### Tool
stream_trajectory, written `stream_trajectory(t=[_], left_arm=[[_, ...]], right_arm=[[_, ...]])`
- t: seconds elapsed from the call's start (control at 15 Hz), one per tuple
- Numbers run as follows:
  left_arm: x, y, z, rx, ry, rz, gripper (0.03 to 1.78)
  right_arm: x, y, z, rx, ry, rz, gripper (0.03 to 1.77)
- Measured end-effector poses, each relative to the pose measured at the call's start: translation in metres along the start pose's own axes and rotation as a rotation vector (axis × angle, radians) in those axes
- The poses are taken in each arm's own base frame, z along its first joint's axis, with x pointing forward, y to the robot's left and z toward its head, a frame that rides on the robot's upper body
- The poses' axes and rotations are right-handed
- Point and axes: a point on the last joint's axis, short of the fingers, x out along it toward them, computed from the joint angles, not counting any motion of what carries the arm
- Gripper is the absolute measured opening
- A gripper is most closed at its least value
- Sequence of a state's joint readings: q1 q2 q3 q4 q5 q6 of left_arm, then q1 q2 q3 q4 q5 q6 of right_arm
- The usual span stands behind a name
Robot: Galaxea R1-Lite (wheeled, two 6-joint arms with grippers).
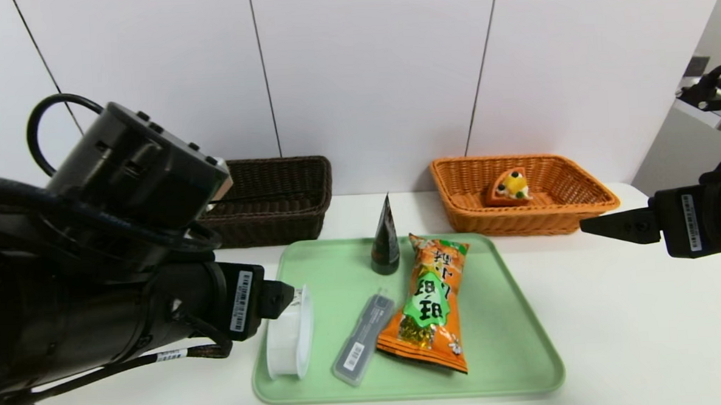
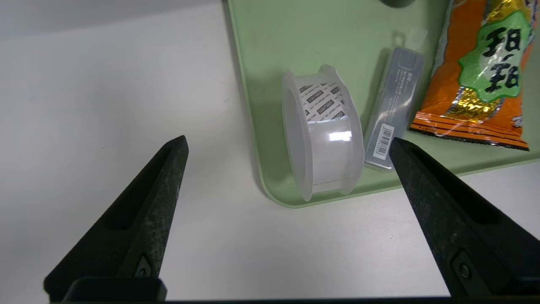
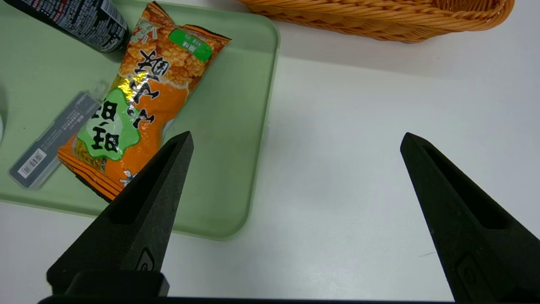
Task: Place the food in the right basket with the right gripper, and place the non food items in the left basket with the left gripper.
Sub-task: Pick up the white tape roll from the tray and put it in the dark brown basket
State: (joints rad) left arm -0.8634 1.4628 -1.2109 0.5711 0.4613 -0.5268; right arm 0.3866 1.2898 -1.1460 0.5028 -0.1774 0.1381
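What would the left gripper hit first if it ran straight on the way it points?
Probably the white tape roll, on the green tray's near-left corner, between the left gripper's open fingers; a finger may meet the tray or grey case first. Depth is unclear.

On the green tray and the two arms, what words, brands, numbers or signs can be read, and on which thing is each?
"deli", repeated: inside label of the white tape roll.
"旺旺": green patch on the orange snack bag.
Small print and barcode on the grey case, too small to read.
Print on the dark tube: too small.
Barcode stickers on both arms: too small.
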Motion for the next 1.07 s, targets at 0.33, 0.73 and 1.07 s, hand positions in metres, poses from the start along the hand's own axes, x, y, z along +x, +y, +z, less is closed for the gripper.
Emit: stream_trajectory(t=[0.33,0.73,1.07], left_arm=[[0.024,-0.021,0.008,-0.007,0.056,0.032,1.69],[0.053,-0.034,0.001,-0.026,0.148,0.09,1.69],[0.078,-0.044,-0.007,-0.066,0.229,0.097,1.69]], right_arm=[[0.001,-0.001,-0.002,0.002,0.009,-0.003,1.7],[0.002,-0.001,-0.004,0.002,0.014,-0.007,1.7],[0.006,-0.001,-0.007,0.001,0.029,-0.011,1.7]])
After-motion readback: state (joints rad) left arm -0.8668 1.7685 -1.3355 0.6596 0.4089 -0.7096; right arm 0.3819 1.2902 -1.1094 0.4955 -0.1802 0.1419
